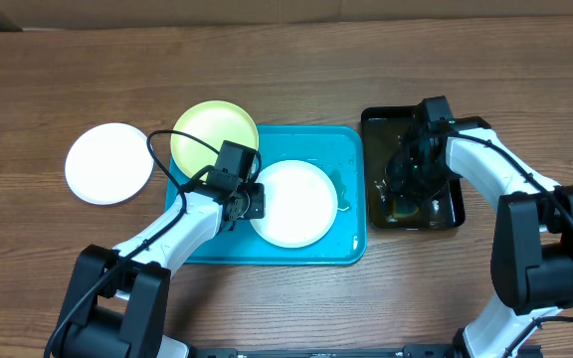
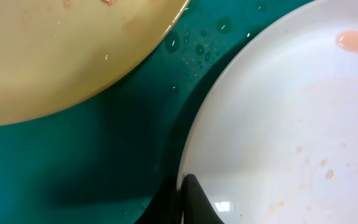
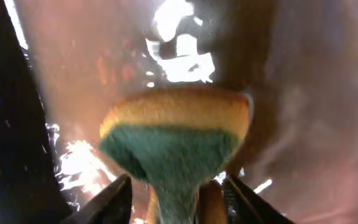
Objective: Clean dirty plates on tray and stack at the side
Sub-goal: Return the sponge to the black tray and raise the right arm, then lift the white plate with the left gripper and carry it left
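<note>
While my left gripper point(image 2: 184, 198) clamps the white plate point(image 1: 291, 204) on the tray point(image 1: 341, 149), my right gripper point(image 3: 176, 199) stands half open in the basin point(image 1: 376, 124). Its fingers point(image 3: 114, 202) flank the sponge point(image 3: 176, 143).

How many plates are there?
3: a white plate on the table left of the tray, a yellow-green plate at the tray's far-left corner, a second white plate inside it.

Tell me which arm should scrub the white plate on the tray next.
Right. The right end effector is down in the black basin with the sponge between its fingers, while the left end effector is shut on the white plate's rim on the tray.
</note>
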Robot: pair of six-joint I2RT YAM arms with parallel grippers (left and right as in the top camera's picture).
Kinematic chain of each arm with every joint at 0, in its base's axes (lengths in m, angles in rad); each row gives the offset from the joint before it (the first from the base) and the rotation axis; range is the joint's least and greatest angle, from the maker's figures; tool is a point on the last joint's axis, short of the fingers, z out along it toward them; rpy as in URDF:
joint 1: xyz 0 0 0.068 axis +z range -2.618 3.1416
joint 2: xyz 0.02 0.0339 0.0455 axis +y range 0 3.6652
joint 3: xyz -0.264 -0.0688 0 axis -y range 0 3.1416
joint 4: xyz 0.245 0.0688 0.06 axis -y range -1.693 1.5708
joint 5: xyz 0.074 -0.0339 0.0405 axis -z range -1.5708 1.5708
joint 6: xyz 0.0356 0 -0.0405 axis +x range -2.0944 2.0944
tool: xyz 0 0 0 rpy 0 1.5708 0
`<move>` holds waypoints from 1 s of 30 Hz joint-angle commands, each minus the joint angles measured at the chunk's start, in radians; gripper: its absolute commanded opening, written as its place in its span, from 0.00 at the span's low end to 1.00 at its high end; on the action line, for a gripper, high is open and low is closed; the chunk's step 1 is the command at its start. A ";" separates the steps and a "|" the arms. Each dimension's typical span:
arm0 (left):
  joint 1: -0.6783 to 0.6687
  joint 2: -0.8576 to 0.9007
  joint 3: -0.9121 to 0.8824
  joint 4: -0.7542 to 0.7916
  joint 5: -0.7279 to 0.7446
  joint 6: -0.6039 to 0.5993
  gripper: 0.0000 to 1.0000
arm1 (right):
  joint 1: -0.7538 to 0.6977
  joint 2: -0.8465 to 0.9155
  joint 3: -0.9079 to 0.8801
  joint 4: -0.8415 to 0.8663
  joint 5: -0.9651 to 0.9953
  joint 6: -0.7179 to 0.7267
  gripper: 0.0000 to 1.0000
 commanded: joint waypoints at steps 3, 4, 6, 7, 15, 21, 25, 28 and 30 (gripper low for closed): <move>-0.006 0.011 0.014 0.000 -0.006 0.000 0.05 | 0.002 -0.015 0.087 -0.066 0.007 0.000 0.50; -0.006 0.011 0.014 0.000 -0.007 0.000 0.07 | 0.002 -0.015 0.092 -0.069 0.007 0.000 0.50; -0.006 0.011 0.014 0.000 -0.007 0.000 0.12 | 0.002 -0.015 0.092 -0.068 0.008 0.000 0.56; -0.006 0.011 0.014 0.000 -0.007 0.000 0.13 | 0.002 -0.015 0.087 -0.064 0.014 0.000 0.69; -0.006 0.011 0.014 -0.015 -0.006 0.000 0.15 | -0.005 -0.016 0.118 -0.059 0.020 0.065 0.78; -0.006 0.011 0.036 -0.089 -0.032 -0.029 0.04 | -0.105 -0.016 0.448 -0.257 0.018 0.123 1.00; -0.007 0.011 0.148 -0.261 -0.143 -0.053 0.04 | -0.157 -0.016 0.494 -0.264 0.018 0.129 1.00; -0.008 0.011 0.253 -0.382 -0.226 -0.052 0.04 | -0.180 -0.015 0.494 -0.253 0.018 0.129 1.00; -0.021 0.010 0.328 -0.447 -0.274 -0.052 0.04 | -0.184 -0.015 0.494 -0.248 0.018 0.129 1.00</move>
